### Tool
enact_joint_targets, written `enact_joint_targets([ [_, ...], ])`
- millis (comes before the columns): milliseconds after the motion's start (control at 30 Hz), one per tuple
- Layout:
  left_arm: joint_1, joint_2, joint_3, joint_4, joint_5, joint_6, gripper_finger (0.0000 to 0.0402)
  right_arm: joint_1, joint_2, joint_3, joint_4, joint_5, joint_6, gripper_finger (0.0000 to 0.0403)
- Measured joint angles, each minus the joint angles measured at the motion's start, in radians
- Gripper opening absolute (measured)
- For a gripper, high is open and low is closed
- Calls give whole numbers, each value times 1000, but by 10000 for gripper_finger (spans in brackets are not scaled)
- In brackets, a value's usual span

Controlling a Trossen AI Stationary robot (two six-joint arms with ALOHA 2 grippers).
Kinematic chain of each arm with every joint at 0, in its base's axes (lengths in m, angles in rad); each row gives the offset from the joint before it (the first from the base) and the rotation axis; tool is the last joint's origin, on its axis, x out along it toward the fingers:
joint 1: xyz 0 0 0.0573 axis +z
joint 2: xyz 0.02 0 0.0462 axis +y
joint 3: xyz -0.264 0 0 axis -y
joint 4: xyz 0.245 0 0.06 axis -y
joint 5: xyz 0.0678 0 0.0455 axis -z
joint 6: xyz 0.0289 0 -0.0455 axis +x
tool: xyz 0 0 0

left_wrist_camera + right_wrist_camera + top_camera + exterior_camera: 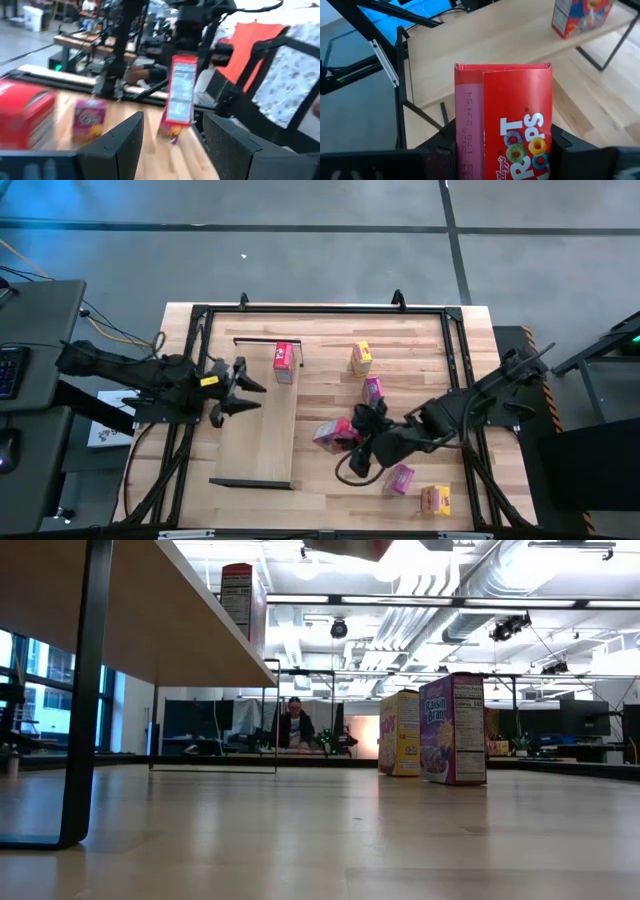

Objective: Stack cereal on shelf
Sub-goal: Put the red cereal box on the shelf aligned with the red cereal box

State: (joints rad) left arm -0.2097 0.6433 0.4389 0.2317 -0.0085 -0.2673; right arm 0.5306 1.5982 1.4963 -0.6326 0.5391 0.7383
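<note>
My right gripper [352, 438] is shut on a red cereal box [333, 433] over the table's middle, right of the shelf [262, 442]. The shelf is a pale wood panel on black rails. Another red box [284, 361] stands upright at its far end. On the table stand a yellow box [361, 358], a pink box [372, 388], a second pink box [400, 478] and an orange-yellow box [435, 499]. My left gripper [243, 392] hovers open over the shelf's left side, its fingers pointing right at the held box [179, 95]. My right gripper [502, 150] pinches the red box between its two fingers [440, 155], one on each side of the box's body [470, 135]. The box is lifted clear of the table; it stands roughly upright below the gripper in the left wrist view.
The table is ringed by a black metal frame [320, 310]. In the low view the shelf's underside [150, 610] spans the upper left, with its black leg [85, 690] on the tabletop. A person [294, 725] sits far behind the table.
</note>
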Motion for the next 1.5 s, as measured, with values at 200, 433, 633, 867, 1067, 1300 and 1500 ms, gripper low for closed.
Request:
enact_joint_targets([
  [200,-28,154,0,194,0,37,197,-29,5,0,92,-49,-80,142],
  [433,-27,320,19,350,-2,61,197,-78,26,-1,194,-146,-146,142],
  [633,-27,431,98,352,-3,71,197,-106,39,-1,231,-170,-197,142],
  [867,-27,555,168,356,-3,87,197,-119,42,-1,224,-181,-197,142],
  [1067,-26,627,231,356,37,85,197,-118,44,-2,192,-182,-197,142],
  [1300,-29,633,252,358,139,60,197,-118,44,-2,166,-180,-197,142],
  [1500,-43,633,253,358,137,61,197,-118,44,-2,174,-179,-197,142],
])
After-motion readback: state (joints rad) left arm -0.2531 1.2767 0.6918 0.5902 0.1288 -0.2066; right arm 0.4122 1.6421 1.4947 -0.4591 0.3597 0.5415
